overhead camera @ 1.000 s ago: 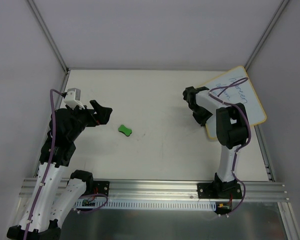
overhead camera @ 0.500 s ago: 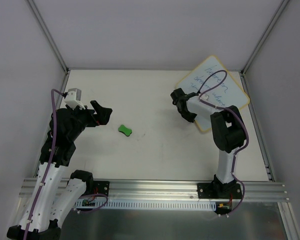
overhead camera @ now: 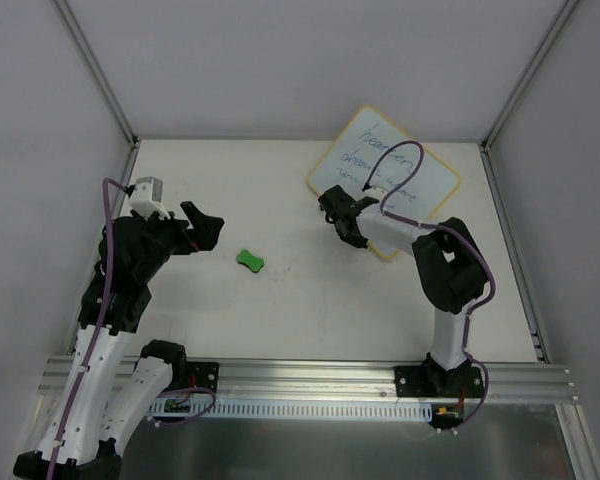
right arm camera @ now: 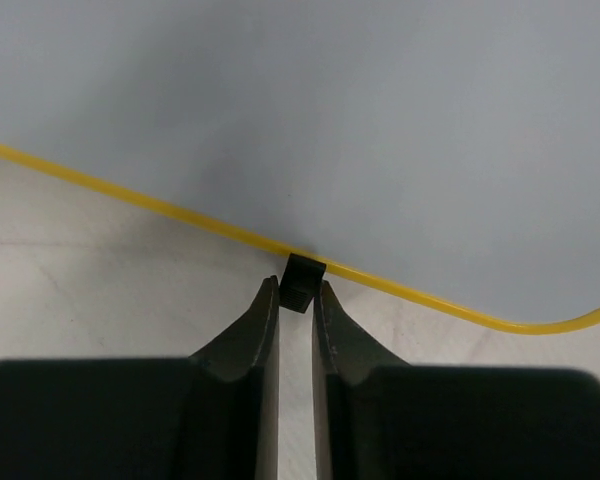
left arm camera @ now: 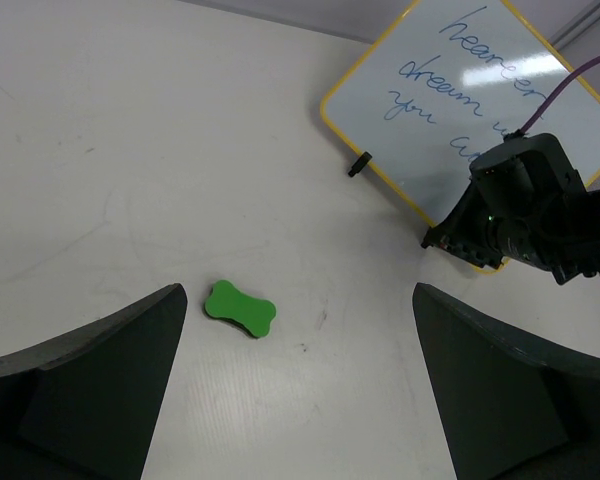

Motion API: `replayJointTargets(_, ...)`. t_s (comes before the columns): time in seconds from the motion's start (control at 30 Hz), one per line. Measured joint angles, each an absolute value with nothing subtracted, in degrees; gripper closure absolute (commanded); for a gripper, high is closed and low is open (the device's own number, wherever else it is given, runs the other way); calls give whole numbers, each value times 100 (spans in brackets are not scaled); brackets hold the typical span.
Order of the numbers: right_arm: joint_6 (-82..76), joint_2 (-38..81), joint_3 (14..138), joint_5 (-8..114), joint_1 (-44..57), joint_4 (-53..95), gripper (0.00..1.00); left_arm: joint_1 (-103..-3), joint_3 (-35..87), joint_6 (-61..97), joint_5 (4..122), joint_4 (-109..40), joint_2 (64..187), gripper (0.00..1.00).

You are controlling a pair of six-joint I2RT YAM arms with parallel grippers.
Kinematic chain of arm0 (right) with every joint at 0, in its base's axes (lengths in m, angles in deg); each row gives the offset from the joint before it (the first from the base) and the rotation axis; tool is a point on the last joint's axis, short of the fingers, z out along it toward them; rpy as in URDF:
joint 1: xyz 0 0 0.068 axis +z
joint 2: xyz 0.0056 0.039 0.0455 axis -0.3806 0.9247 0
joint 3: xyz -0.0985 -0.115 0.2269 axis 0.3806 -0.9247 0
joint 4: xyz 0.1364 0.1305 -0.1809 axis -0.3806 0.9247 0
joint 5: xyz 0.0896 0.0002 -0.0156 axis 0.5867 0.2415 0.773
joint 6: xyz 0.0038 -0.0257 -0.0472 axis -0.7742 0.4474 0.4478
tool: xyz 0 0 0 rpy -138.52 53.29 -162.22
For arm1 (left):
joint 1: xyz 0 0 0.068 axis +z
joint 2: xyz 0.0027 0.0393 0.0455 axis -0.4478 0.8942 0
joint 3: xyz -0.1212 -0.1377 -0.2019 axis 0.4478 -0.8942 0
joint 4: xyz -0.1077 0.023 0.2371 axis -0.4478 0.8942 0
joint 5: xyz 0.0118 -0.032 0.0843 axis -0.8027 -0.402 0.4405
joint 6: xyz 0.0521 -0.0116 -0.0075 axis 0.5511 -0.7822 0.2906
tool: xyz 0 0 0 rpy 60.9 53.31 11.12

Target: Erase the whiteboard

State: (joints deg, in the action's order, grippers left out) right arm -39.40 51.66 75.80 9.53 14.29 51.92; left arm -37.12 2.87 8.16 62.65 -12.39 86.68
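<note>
The whiteboard (overhead camera: 365, 150), white with a yellow frame and blue handwriting, lies on the table at the back right. It also shows in the left wrist view (left arm camera: 460, 100) and the right wrist view (right arm camera: 330, 120). My right gripper (overhead camera: 342, 218) is shut on a small black foot (right arm camera: 302, 281) on the board's near-left edge, its tips (right arm camera: 295, 290) pinching it. The green bone-shaped eraser (overhead camera: 250, 261) lies flat on the table left of centre. My left gripper (overhead camera: 205, 225) is open and empty, hovering left of the eraser, which sits near its left finger (left arm camera: 240, 308).
The board's second black foot (left arm camera: 358, 163) sticks out further along the same edge. Grey walls enclose the table on the left, back and right. A metal rail (overhead camera: 310, 380) runs along the near edge.
My right gripper has dragged the whiteboard leftward from the right wall towards the table's middle, turning it a little. The left arm and the eraser have not moved.
</note>
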Motion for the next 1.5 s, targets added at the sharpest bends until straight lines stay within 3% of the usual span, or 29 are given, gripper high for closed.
replayJointTargets(0.1, -3802, 5107, 7580, 1143, 1488, 5124, 61, -3715, 311, 851, 6269, -1226, 8668, 1)
replayJointTargets(0.2, -3603, 4991, 7578, 1541, 1608, 5082, 46, -3715, 348, 903, 6280, -1224, 8676, 1)
replayJointTargets(0.43, -2742, 3905, 7551, 1843, 1731, 5061, 25, -3715, 516, 943, 6418, -1220, 8795, 1)
replayJointTargets(0.6, -1675, 2665, 7440, 2540, 857, 4825, 1, -3712, 549, 947, 6461, -1191, 8945, 1)
replayJointTargets(0.8, -534, 1428, 6896, 4020, -1517, 4344, 1, -3712, 582, 965, 6522, -1128, 9129, 1)
replayJointTargets(1.0, 86, 1566, 6883, 5961, -3580, 4033, 2, -3712, 750, 1015, 6533, -1069, 9288, 1)
replayJointTargets(1.33, 657, 2976, 6887, 8148, -4127, 3115, 13, -3712, 807, 1098, 6531, -1049, 9433, 1)
replayJointTargets(1.5, 884, 3710, 7086, 8719, -4153, 2984, 26, -3715, 807, 1135, 6531, -1049, 9507, 1)
